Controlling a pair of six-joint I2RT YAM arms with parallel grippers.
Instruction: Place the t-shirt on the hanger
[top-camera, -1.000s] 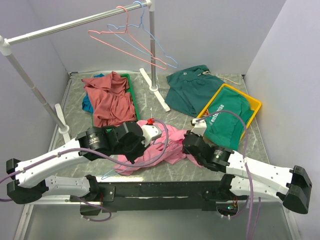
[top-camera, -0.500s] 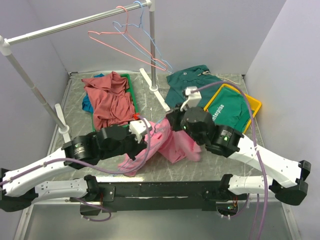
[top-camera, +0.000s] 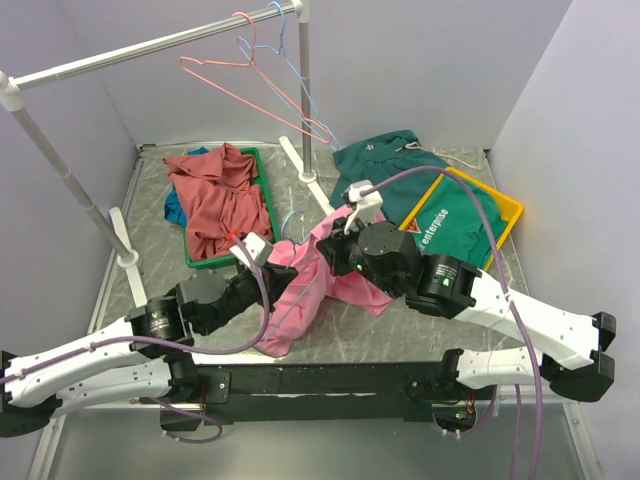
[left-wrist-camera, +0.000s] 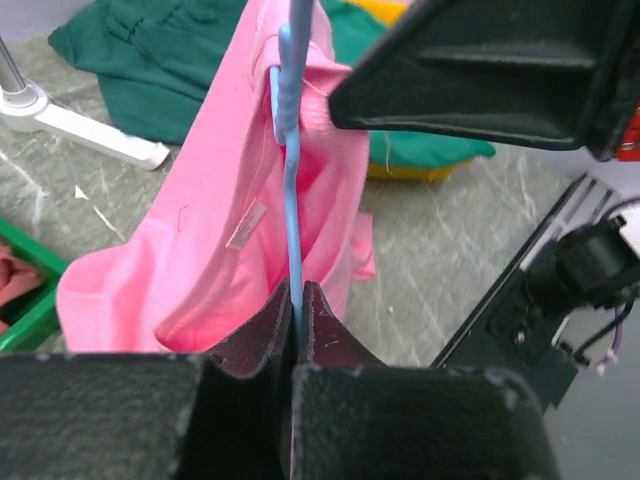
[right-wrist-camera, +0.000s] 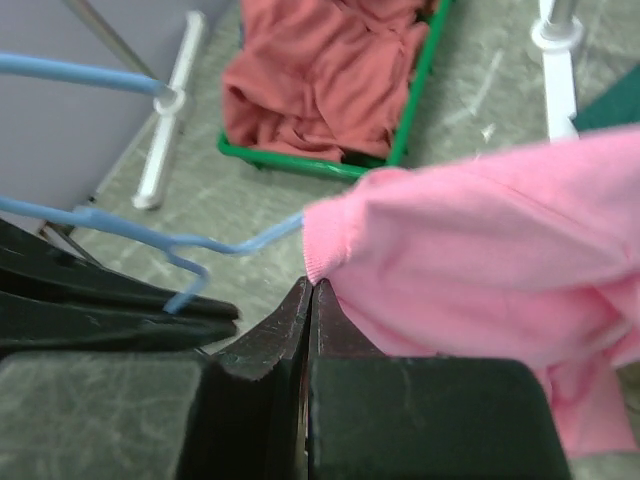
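Observation:
The bright pink t-shirt (top-camera: 300, 295) hangs bunched between both grippers, above the table's middle. My left gripper (top-camera: 283, 268) is shut on the light-blue wire hanger (top-camera: 292, 216), whose hook sticks up behind the cloth. In the left wrist view the hanger wire (left-wrist-camera: 293, 215) runs up from the shut jaws (left-wrist-camera: 296, 292) into the t-shirt (left-wrist-camera: 190, 265). My right gripper (top-camera: 335, 250) is shut on a ribbed edge of the t-shirt (right-wrist-camera: 470, 250), with its jaws (right-wrist-camera: 311, 288) closed on the hem. The hanger wire (right-wrist-camera: 140, 235) enters the cloth just left of them.
A green tray (top-camera: 264, 190) holds a brick-red shirt (top-camera: 215, 195) at the back left. Dark green shirts lie at the back (top-camera: 385, 175) and in a yellow tray (top-camera: 508, 212). The rack post (top-camera: 305, 100) stands behind, and its rail carries a pink hanger (top-camera: 240, 85) and another blue one (top-camera: 290, 60).
Both grippers have lifted the t-shirt and hanger off the table and moved toward the back. The right arm swung in from the right to the middle.

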